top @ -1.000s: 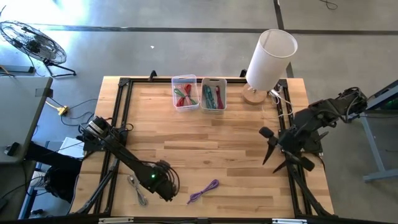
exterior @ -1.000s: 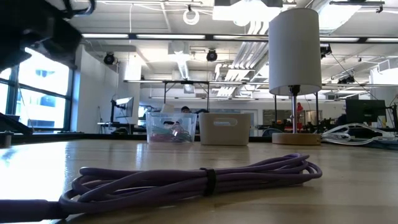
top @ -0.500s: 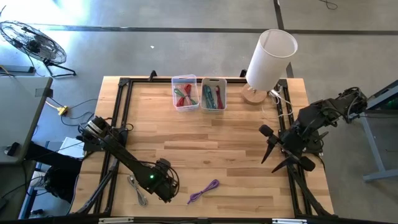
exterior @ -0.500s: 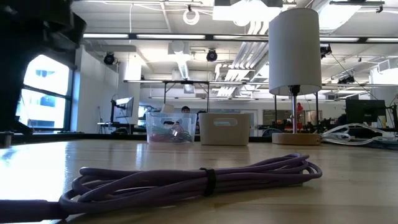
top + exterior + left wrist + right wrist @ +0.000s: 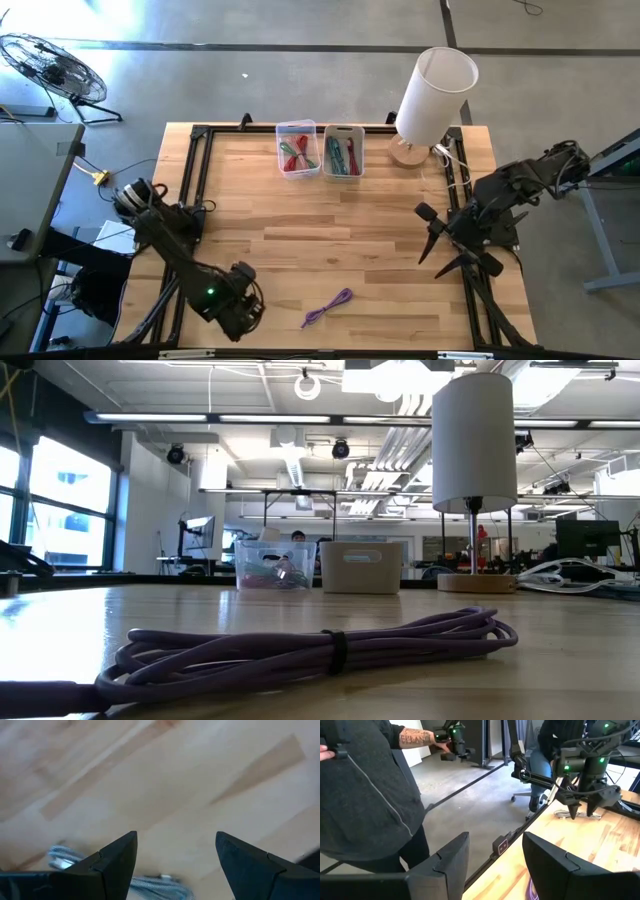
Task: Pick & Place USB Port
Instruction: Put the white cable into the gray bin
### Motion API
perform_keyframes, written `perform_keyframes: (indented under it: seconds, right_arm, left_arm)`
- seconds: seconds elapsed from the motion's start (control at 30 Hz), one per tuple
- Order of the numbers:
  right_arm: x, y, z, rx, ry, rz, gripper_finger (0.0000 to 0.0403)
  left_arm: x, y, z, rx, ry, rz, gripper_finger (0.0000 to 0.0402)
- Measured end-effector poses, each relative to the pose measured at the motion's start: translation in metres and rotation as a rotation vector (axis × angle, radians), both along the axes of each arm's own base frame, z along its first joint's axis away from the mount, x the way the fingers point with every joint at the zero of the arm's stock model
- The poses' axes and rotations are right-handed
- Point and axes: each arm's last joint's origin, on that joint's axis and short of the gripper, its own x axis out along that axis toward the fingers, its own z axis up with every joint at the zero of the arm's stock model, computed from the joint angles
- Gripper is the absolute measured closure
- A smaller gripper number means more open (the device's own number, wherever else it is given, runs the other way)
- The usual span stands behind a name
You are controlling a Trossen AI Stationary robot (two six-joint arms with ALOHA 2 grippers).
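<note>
While the left gripper (image 5: 238, 312) hung low over the near-left corner of the table (image 5: 400, 210), its two fingers stood wide apart with nothing between them. Just under and beside it lay a silvery braided cable (image 5: 62, 860), glimpsed past the fingers in the left wrist view and hidden beneath the arm from above. It was near the fingers, though not between them.

A little to the right, near the front edge, lay the purple cable (image 5: 327, 307), coiled into a long bundle and cinched by a dark tie (image 5: 338, 650) near its middle. Its long axis ran on a diagonal, from the near-left end up toward the far right. Which end carried the plug could not be told.

Farther out, the right gripper (image 5: 432, 240) waited above the right side of the table, fingers partly open and empty. At the far edge stood two clear bins (image 5: 297, 148), already holding red and green cables, with a white lamp (image 5: 432, 95) to the right of them.

By my reading, the task was barely begun: no cable was gripped, and the lifting, carrying and placing all remained.
</note>
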Motion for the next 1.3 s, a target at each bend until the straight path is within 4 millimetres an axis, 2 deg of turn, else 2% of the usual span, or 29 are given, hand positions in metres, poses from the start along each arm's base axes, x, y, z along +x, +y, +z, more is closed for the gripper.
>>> perform_keyframes:
  seconds: [0.2,0.47,0.53,0.63,0.77,0.9,1.03,1.13,1.3]
  right_arm:
    - [0.001,0.001,-0.001,0.003,0.01,0.001,0.0226]
    - [0.002,0.001,-0.001,0.005,0.006,0.004,0.0226]
    - [0.002,0.001,0.0,0.006,0.003,0.004,0.0226]
    - [0.002,0.001,0.0,0.006,0.003,0.005,0.0226]
    - [0.001,0.001,0.0,0.008,0.004,0.009,0.0226]
    - [0.0,0.0,-0.004,-0.01,0.043,0.02,0.0226]
    - [-0.004,0.001,-0.01,-0.018,0.12,0.097,0.0226]
    - [-0.008,0.002,-0.012,0.008,0.164,0.213,0.0226]
    - [-0.016,0.005,-0.014,0.09,0.273,0.396,0.0226]
  left_arm:
    - [0.003,0.002,0.0,0.068,-0.081,0.007,0.0137]
    - [0.017,-0.012,0.001,-0.045,-0.216,-0.04,0.0137]
    - [0.022,-0.014,0.001,-0.07,-0.257,-0.015,0.0137]
    - [0.025,-0.017,-0.003,-0.107,-0.281,0.142,0.0137]
    - [0.032,-0.017,-0.009,-0.102,-0.311,0.184,0.0137]
    - [0.037,-0.022,-0.013,-0.133,-0.311,0.141,0.0137]
    - [0.04,-0.025,-0.011,-0.184,-0.362,0.202,0.0137]
    - [0.041,-0.024,-0.01,-0.157,-0.409,0.22,0.0137]
    - [0.043,-0.021,-0.011,-0.231,-0.343,0.332,0.0137]
